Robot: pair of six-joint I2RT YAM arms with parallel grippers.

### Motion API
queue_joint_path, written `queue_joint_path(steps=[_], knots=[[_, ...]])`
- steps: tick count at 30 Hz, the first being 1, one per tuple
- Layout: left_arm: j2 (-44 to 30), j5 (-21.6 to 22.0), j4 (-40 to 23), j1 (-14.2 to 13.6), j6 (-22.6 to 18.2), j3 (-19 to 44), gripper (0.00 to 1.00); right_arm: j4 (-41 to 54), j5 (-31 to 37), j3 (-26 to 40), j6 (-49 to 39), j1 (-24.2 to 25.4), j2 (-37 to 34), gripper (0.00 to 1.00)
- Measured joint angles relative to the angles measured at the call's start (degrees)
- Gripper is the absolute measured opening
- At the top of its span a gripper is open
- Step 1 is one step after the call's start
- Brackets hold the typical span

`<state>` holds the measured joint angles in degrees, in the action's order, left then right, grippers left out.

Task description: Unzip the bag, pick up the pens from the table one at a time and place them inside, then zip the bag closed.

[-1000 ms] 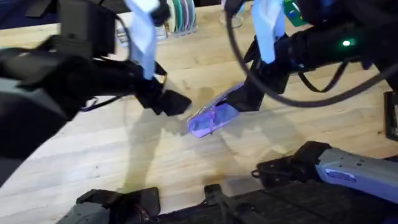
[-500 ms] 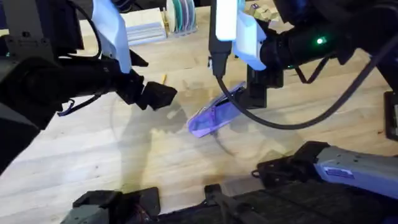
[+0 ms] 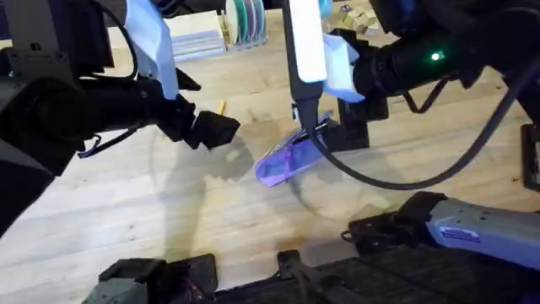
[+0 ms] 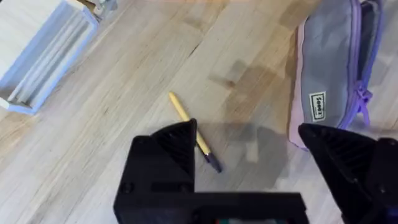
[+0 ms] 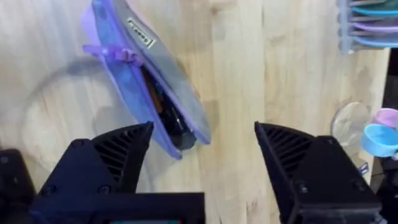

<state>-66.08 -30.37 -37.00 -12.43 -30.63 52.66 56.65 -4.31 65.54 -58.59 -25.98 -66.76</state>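
**Pen under the left gripper, pouch under the right**

The left gripper [image 4: 249, 155] hung with fingers apart over the pen [image 4: 194, 132] on the table [image 4: 124, 124] — the bag [image 5: 146, 81] lay unzipped just beyond the right gripper [image 5: 202, 155], also spread wide.

We find one piece of writing: a small white sewn tag [image 4: 318, 106] on the grey-lavender side of the bag [image 4: 333, 68], printed in dark letters that we cannot make out with confidence. In the right wrist view the same tag [image 5: 141, 35] is too small for us to read.
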Motion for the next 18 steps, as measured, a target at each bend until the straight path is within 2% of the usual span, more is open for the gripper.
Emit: queue_joint_path(steps=[5, 10, 18], knots=[[0.0, 0.0, -0.1, 0.0, 0.0, 0.0, 0.993, 1.2, -0.1, 0.0, -0.2, 0.0, -0.1, 0.998], [0.0, 0.0, -0.2, 0.0, 0.0, 0.0, 0.994, 6.2, -0.2, 0.0, -0.7, 0.0, -1.9, 0.998], [0.0, 0.0, -1.4, 0.0, 0.0, 0.0, 0.992, 7.3, -3.5, 0.0, -6.7, 0.0, -7.2, 0.997]])
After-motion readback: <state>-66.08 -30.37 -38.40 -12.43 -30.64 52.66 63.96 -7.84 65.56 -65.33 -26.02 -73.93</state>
